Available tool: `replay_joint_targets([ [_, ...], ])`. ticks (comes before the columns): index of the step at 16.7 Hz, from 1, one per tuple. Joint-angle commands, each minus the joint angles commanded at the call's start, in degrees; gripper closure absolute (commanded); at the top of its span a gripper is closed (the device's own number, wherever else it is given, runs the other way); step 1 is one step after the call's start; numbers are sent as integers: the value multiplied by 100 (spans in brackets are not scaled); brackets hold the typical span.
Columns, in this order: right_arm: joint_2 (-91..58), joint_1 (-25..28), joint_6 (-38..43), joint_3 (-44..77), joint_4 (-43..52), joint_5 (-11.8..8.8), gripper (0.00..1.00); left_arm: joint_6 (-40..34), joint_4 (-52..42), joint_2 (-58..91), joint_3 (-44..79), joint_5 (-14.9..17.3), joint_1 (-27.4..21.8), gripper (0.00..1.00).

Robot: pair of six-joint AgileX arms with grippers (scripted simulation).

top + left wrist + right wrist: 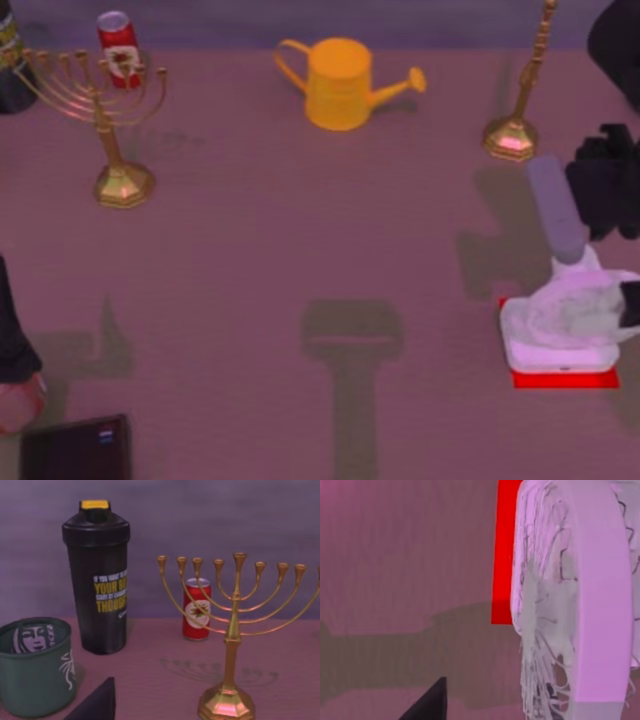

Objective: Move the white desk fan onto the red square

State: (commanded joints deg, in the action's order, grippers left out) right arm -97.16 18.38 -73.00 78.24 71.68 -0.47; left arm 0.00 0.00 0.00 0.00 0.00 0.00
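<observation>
The white desk fan point(560, 335) stands at the table's right, its base resting on the red square point(565, 379); a red strip shows along the base's front edge. My right gripper point(628, 300) sits against the right side of the fan's head. In the right wrist view the grilled fan point(590, 605) fills one side with the red square point(505, 555) behind it, and one dark finger point(432, 702) stands apart from the grille, so the gripper is open. My left arm point(12, 330) is parked at the table's left edge; one finger point(100, 702) shows.
A yellow watering can point(340, 82) stands at the back centre. There is a brass menorah point(110, 110) and a red can point(118, 45) at back left, and a brass candlestick point(520, 110) behind the fan. A black shaker point(97, 580), a green cup point(35, 665) and a dark box point(75, 450) are at left.
</observation>
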Motion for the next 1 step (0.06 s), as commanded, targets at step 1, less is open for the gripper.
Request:
replay_joint_targets([
  [1,0,0,0,0,0,0,0,0,0,0,0,0,0,0],
])
